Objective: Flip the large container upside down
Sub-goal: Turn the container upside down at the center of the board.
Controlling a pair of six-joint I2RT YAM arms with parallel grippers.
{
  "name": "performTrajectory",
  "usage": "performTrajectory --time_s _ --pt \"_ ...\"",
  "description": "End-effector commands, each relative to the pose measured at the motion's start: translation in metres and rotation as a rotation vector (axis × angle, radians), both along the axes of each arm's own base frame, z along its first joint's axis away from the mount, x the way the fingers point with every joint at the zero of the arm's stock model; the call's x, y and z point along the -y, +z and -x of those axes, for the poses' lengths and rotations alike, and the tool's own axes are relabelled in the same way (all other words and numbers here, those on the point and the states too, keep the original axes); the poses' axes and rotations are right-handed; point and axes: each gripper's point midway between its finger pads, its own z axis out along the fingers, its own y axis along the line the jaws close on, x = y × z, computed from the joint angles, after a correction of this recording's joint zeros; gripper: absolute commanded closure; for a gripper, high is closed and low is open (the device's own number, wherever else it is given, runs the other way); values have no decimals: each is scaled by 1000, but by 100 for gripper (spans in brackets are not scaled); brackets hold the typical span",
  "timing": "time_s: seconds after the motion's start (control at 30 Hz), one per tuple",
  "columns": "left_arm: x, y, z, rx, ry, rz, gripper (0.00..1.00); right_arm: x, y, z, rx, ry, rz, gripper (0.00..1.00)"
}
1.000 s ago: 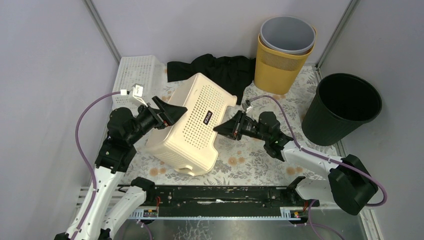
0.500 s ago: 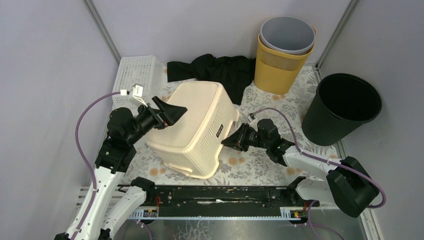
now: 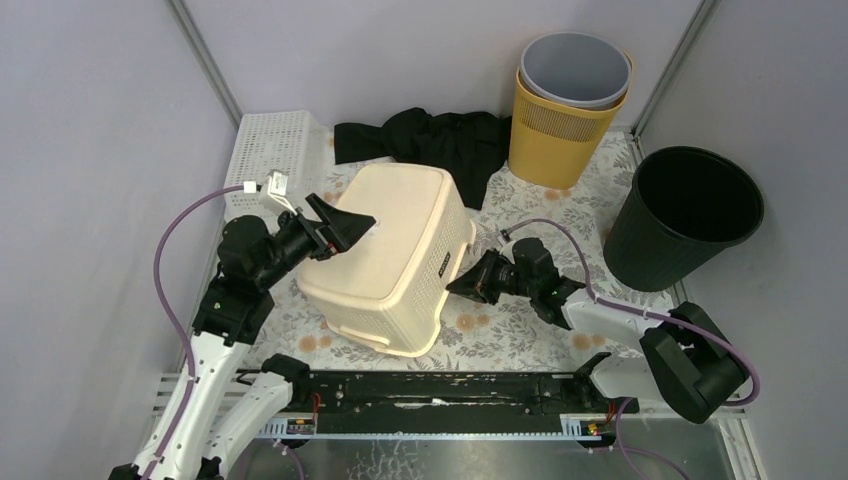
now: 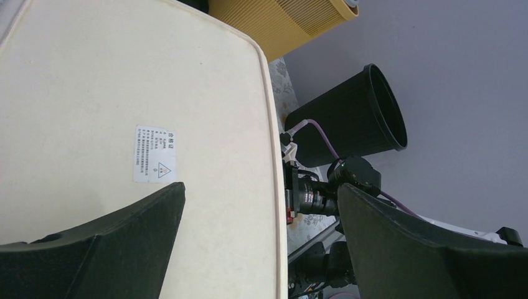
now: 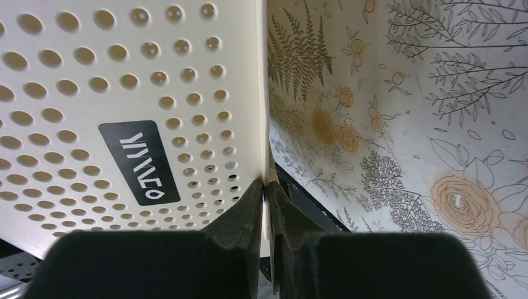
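The large container is a cream perforated basket (image 3: 385, 255). It stands bottom up on the flowered table cover, with its rim down. My left gripper (image 3: 352, 228) is open and hovers over the left part of the basket's flat base (image 4: 124, 93), near a white sticker (image 4: 154, 154), holding nothing. My right gripper (image 3: 452, 287) is low at the basket's right side. In the right wrist view it (image 5: 266, 184) is shut on the thin edge of the basket's rim (image 5: 266, 124), beside the holed wall with a black label (image 5: 140, 162).
A white perforated tray (image 3: 268, 150) lies at the back left and a black cloth (image 3: 430, 140) behind the basket. A yellow bin (image 3: 560, 125) with a grey bin (image 3: 575, 65) nested inside stands at the back. A black bin (image 3: 685, 215) is at the right.
The basket has tipped from leaning on its side to base up with its rim down. My right gripper has come down and forward with the rim. The left gripper has barely moved.
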Motion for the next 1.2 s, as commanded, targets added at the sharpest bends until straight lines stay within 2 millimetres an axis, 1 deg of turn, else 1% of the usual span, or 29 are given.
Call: performTrajectory --time_s 0.0,0.2,0.47,0.6,0.67,0.73,0.83,0.9,1.0,1.17 --pt "4 2 3 14 -26 16 0 -1 16 -13 85 -7 -44 87" --pt "4 -7 1 -1 -22 9 0 -3 12 -19 92 18 -12 87" --pt "5 -28 -6 -39 -8 -2 0 -12 11 -33 107 63 22 87" --pt "4 -46 -12 -70 4 -20 0 -17 9 -40 106 86 36 87" --pt "4 -59 -15 -94 10 -33 0 -21 10 -43 107 97 36 87" --pt "4 -76 -18 -124 16 -46 0 -23 9 -46 108 105 37 87" --pt "3 -94 -19 -160 20 -65 0 -26 6 -48 103 116 38 87" --pt "2 -99 -18 -169 23 -70 0 -29 5 -50 98 124 34 87" --pt "3 -101 -14 -172 17 -63 0 -34 5 -53 94 142 21 87" --pt "1 -105 -3 -197 11 -66 0 -42 7 -60 96 157 -1 87"
